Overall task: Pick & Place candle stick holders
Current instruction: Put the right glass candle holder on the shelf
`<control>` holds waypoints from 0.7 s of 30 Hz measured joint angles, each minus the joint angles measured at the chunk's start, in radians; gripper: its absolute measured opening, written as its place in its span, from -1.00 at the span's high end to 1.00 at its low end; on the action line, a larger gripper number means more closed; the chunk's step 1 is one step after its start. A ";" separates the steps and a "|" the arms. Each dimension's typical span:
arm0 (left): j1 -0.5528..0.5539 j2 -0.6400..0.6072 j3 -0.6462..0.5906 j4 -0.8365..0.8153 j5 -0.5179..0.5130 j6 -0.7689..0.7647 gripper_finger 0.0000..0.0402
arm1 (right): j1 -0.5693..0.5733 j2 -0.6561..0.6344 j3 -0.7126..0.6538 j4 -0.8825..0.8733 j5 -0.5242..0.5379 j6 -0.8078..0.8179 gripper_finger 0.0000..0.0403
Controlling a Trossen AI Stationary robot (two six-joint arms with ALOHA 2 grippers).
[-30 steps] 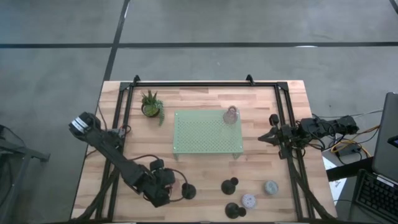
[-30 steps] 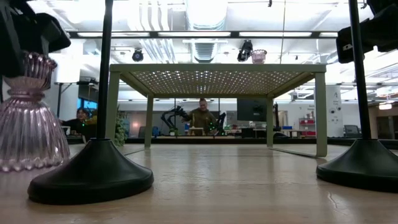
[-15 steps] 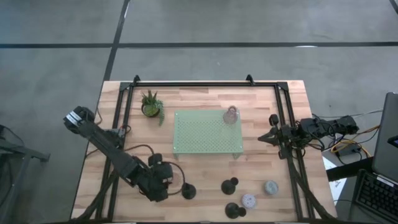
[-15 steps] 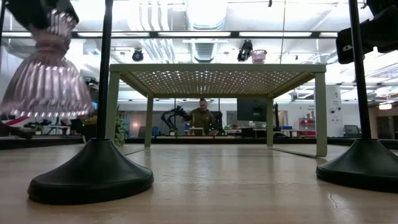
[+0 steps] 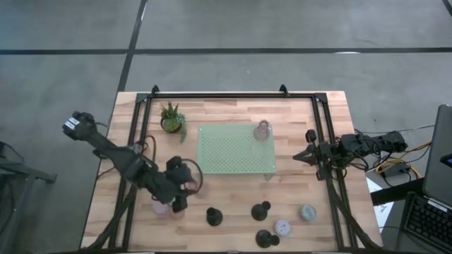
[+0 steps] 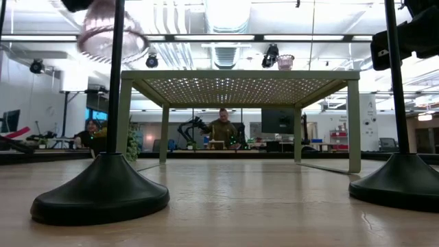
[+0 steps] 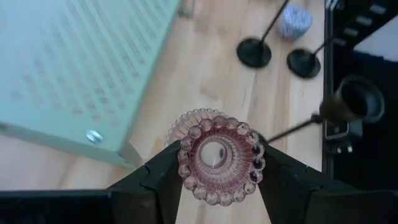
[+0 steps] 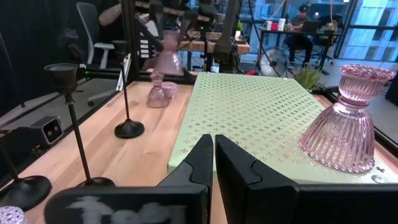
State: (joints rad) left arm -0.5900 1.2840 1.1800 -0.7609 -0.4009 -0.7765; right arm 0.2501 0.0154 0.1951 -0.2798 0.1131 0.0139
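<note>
Item: pinkish glass holder (image 7: 216,160), in transit. The left gripper (image 7: 217,171) is clamping it, one dark finger (image 7: 158,177) pressing each side of the beaded rim. The holder is hanging clear of the table, its ribbed skirt (image 6: 103,31) showing high in the low view. Its long axis is running straight out from between the fingers toward the wood below, cup end nearest the wrist and flared base farthest from it, so it is sitting close to upright.

Destination, as judged: pale green perforated tray (image 5: 235,149). From the left fingers the tray's near corner is lying just beside and ahead, its top sitting on legs above the wood, so the base will probably need to be carried over that edge before lowering. The left arm is much the nearer to the load.

Already placed: a second pink glass holder (image 8: 343,121), standing upright near a far corner of the tray, well apart from the left fingers.

Waiting: the right gripper (image 8: 213,163), fingers pressed together on nothing, is pointing along the tray from its opposite side.

Also present: black holders (image 5: 214,216) on the wood; a small potted plant (image 5: 171,118).
</note>
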 joint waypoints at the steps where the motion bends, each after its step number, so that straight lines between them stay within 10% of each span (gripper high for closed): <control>1: 0.009 -0.010 0.003 0.000 -0.004 0.015 0.09 | 0.000 0.000 0.000 0.000 0.000 0.000 0.94; 21: 0.439 -0.046 0.095 0.000 0.057 0.300 0.09 | 0.000 0.000 0.000 0.000 0.000 0.009 0.94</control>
State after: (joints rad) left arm -0.1506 1.2381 1.2750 -0.7611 -0.3435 -0.4769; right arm 0.2504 0.0154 0.1951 -0.2801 0.1135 0.0227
